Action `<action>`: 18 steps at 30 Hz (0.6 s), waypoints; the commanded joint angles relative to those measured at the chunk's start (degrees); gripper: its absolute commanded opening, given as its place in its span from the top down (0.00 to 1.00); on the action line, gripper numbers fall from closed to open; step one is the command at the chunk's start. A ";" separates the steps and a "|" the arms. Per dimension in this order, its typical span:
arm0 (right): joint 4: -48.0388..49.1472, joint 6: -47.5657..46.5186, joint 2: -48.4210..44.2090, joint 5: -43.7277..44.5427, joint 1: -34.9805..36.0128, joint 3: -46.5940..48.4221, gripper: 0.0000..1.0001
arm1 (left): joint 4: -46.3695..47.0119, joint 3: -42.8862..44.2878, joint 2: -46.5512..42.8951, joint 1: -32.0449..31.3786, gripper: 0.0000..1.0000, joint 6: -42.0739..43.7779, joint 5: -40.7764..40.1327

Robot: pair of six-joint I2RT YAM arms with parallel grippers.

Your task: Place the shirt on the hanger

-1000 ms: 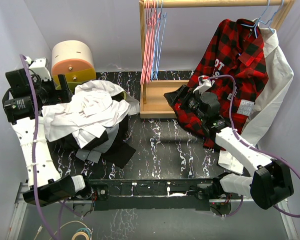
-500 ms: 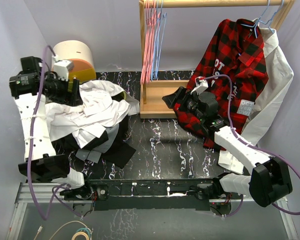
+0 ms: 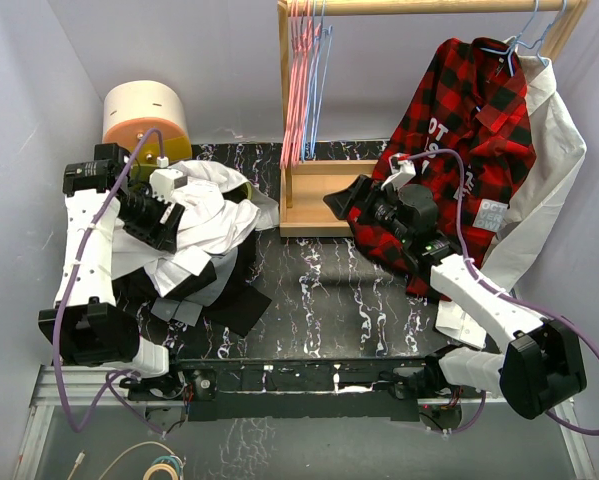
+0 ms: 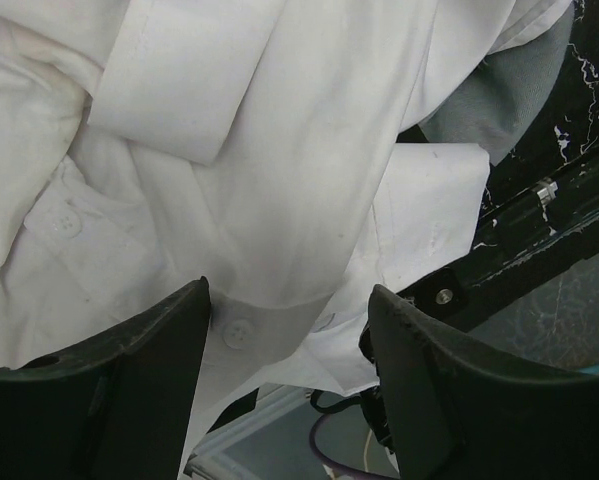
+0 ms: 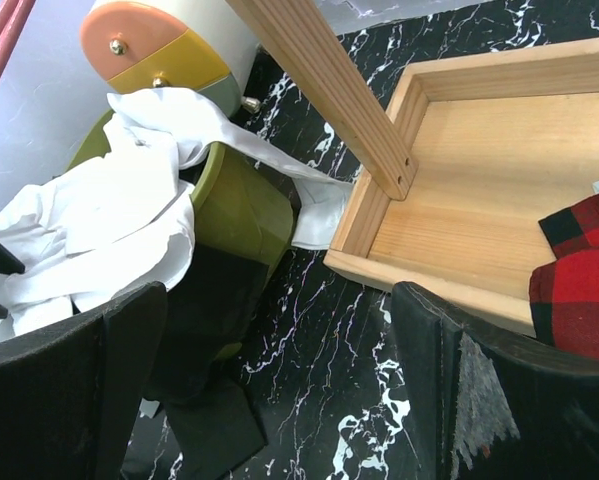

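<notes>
White shirt [image 4: 279,170] beneath half-parted left gripper [image 4: 289,292]

The white-and-black left arm [image 3: 82,250] rises from its base and bends over to the right at the top. Its black two-finger left gripper [image 3: 164,228] points down, jaws partly apart. The white-and-black right arm [image 3: 479,295] stretches low and diagonally toward the far left, and its black two-finger right gripper [image 3: 339,200] has its jaws spread wide.
</notes>
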 commanded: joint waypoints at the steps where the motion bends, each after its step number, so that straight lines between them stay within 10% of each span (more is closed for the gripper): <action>1: 2.96 -0.88 -1.38 -2.75 0.03 0.57 0.02 | 1.73 -2.07 -2.91 -0.11 0.38 1.13 -0.04; 6: 7.83 -4.41 -2.08 -14.37 0.99 0.89 0.02 | 3.76 -1.21 -2.33 -0.45 1.00 -0.17 -0.39; 13: 16.59 -31.87 -7.34 8.27 24.45 -2.97 0.02 | -2.38 16.49 -4.51 -1.00 1.00 -0.13 4.81; 18: 26.86 -44.53 -1.63 9.74 27.71 -2.87 0.02 | -2.03 24.76 -9.82 -1.05 1.00 -0.42 4.43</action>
